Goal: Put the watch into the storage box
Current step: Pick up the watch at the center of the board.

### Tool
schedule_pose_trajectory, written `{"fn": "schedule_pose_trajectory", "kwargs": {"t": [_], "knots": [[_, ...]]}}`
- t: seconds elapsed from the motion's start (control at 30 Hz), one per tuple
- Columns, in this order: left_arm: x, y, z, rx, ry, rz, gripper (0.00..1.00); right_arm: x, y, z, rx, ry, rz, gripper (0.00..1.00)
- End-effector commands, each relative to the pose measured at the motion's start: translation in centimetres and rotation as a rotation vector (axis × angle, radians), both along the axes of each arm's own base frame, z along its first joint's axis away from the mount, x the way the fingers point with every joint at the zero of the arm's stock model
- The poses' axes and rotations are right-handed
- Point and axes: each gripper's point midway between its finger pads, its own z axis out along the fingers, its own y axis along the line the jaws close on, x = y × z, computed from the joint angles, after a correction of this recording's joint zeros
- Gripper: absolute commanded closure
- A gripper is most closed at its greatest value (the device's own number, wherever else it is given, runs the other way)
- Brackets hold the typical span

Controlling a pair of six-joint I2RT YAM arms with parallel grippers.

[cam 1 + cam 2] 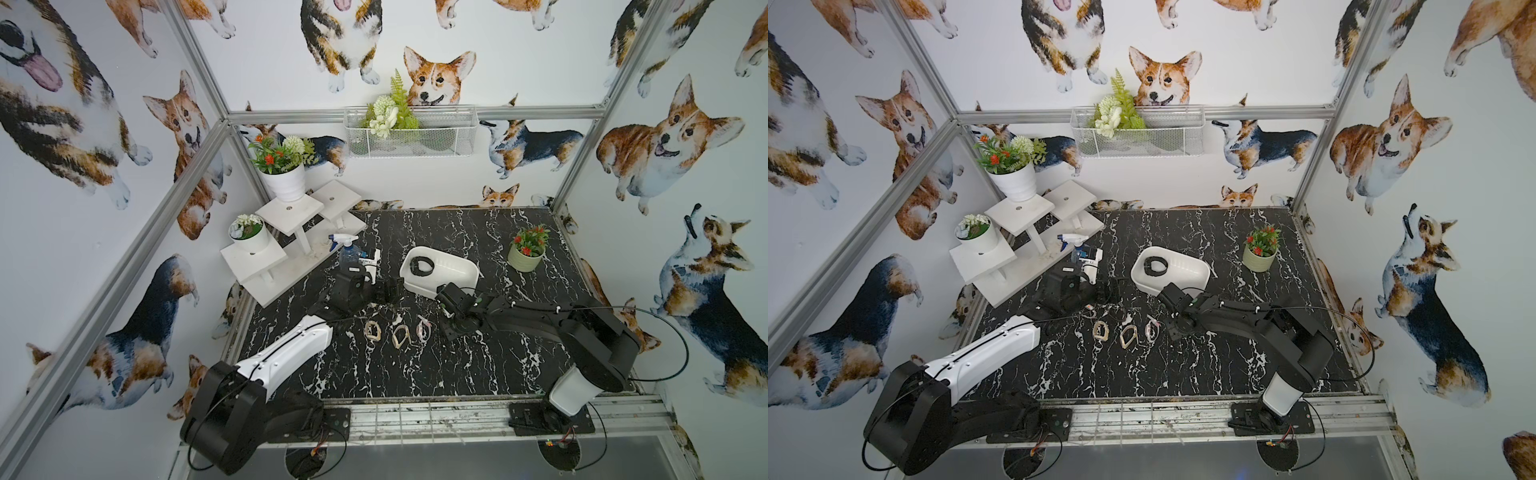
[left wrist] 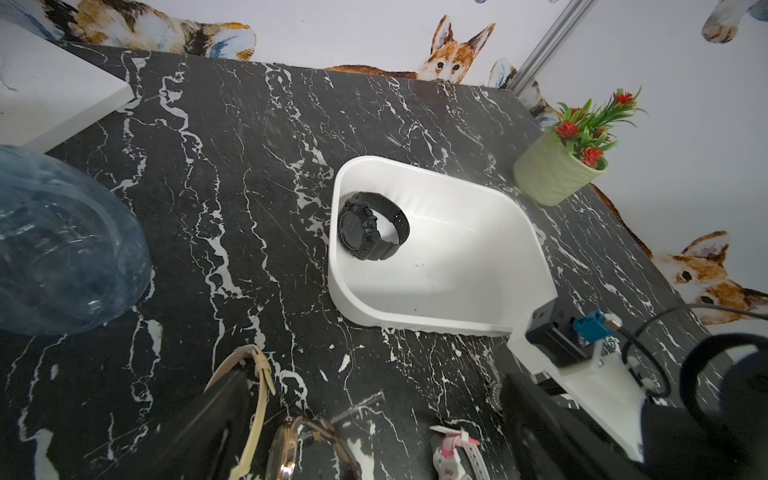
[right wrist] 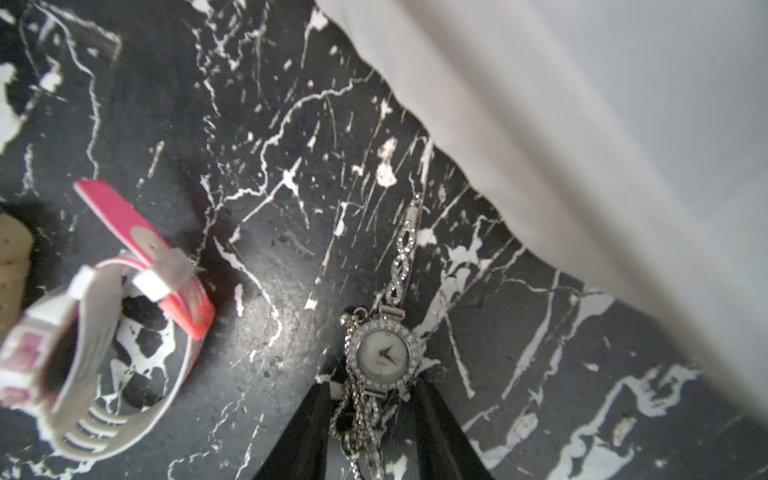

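Note:
The white storage box (image 1: 453, 270) (image 1: 1183, 270) (image 2: 457, 257) sits mid-table with a black watch (image 1: 421, 266) (image 2: 372, 226) inside it. A silver jewelled watch (image 3: 383, 352) lies on the marble just in front of the box wall (image 3: 582, 124). My right gripper (image 3: 370, 390) (image 1: 451, 318) is low over it. Its black fingers (image 3: 309, 415) stand either side of the chain bracelet with small gaps, not pinching it. My left gripper (image 2: 374, 436) (image 1: 390, 291) hovers wide open and empty beyond three more watches: beige-strapped (image 1: 373, 330), rose-gold (image 1: 401, 336) and pink-and-white (image 1: 424, 330) (image 3: 95, 353).
A clear blue spray bottle (image 1: 347, 251) (image 2: 62, 249) stands close to my left wrist. A green pot with red flowers (image 1: 525, 253) is to the right of the box. A white stepped plant stand (image 1: 286, 232) with two potted plants fills the back left corner.

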Motion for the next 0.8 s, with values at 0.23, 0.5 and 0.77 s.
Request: {"fn": "schedule_pose_trajectory", "kwargs": {"t": [0.23, 0.5, 0.77], "knots": [[0.0, 0.1, 0.6, 0.006, -0.028, -0.001, 0.00, -2.8, -1.8, -1.9, -0.080, 0.064, -0.017, 0.81], [-0.1, 0.2, 0.6, 0.006, -0.028, 0.002, 0.00, -3.1, -1.8, -1.7, -0.077, 0.064, -0.018, 1.00], [-0.2, 0.5, 0.7, 0.009, -0.034, 0.010, 0.00, -2.6, -0.6, 0.4, -0.004, 0.019, 0.007, 1.00]]}}
